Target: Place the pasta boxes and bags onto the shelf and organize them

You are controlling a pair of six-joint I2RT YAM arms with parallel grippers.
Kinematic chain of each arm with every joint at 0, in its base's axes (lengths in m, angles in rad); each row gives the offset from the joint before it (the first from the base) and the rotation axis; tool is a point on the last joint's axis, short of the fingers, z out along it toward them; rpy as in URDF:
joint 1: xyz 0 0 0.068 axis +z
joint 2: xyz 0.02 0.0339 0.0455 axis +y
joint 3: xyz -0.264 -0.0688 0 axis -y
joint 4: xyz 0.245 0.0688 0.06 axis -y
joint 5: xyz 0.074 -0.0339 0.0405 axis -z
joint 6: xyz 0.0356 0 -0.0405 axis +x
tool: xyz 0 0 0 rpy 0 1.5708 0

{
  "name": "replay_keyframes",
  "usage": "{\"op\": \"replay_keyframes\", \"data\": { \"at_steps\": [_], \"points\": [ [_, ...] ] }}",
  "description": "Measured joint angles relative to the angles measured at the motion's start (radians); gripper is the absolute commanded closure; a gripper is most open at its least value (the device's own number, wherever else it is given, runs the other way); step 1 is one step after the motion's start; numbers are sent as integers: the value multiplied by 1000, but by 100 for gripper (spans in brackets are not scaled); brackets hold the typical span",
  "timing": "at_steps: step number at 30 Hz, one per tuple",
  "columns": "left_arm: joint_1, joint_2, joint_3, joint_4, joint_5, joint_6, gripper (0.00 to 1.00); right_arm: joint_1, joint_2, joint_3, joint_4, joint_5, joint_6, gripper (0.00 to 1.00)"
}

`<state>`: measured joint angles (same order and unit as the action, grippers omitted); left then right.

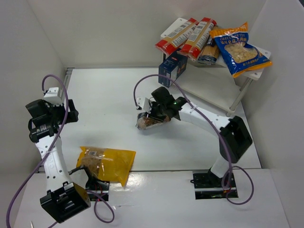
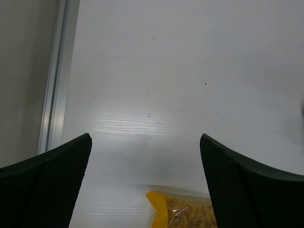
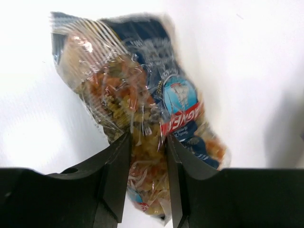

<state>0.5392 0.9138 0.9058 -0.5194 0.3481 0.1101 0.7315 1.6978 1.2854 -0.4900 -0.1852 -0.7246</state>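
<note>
My right gripper (image 1: 151,114) (image 3: 148,142) is shut on the small clear bag of spiral pasta (image 3: 142,99), also in the top view (image 1: 148,122), mid-table. The white two-tier shelf (image 1: 247,78) stands at the back right. On its top board lie two red-and-cream spaghetti boxes (image 1: 176,35) (image 1: 198,37) and the blue-and-orange bag (image 1: 240,48). The navy box (image 1: 172,67) stands at its left end, below the top board. The yellow bag (image 1: 107,163) lies at the near left, its corner in the left wrist view (image 2: 178,213). My left gripper (image 1: 69,114) (image 2: 145,142) is open and empty above the table.
White walls enclose the table on the left, back and right. A metal strip (image 2: 54,80) runs along the left edge. Purple cables (image 1: 142,83) loop over both arms. The shelf's lower board (image 1: 209,92) lies under the loaded top board.
</note>
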Motion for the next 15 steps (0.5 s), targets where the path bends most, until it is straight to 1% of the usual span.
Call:
{"op": "replay_keyframes", "data": {
  "at_steps": [3,7,10,13,14,15],
  "points": [
    [0,-13,-3,-1,6,0,0,16,-104,-35,9,140,56,100],
    [0,-29,-3,-1,15,0,0,30,-166,-35,60,326,121,100],
    [0,-34,-3,-1,19,0,0,31,-165,-35,67,410,175,100],
    [0,-34,-3,-1,21,0,0,40,-138,-49,70,448,216,100],
    [0,-34,-3,-1,22,0,0,47,-127,-59,67,446,226,59],
    [0,-35,-3,-1,22,0,0,52,-117,-67,63,439,241,36]
  ]
}}
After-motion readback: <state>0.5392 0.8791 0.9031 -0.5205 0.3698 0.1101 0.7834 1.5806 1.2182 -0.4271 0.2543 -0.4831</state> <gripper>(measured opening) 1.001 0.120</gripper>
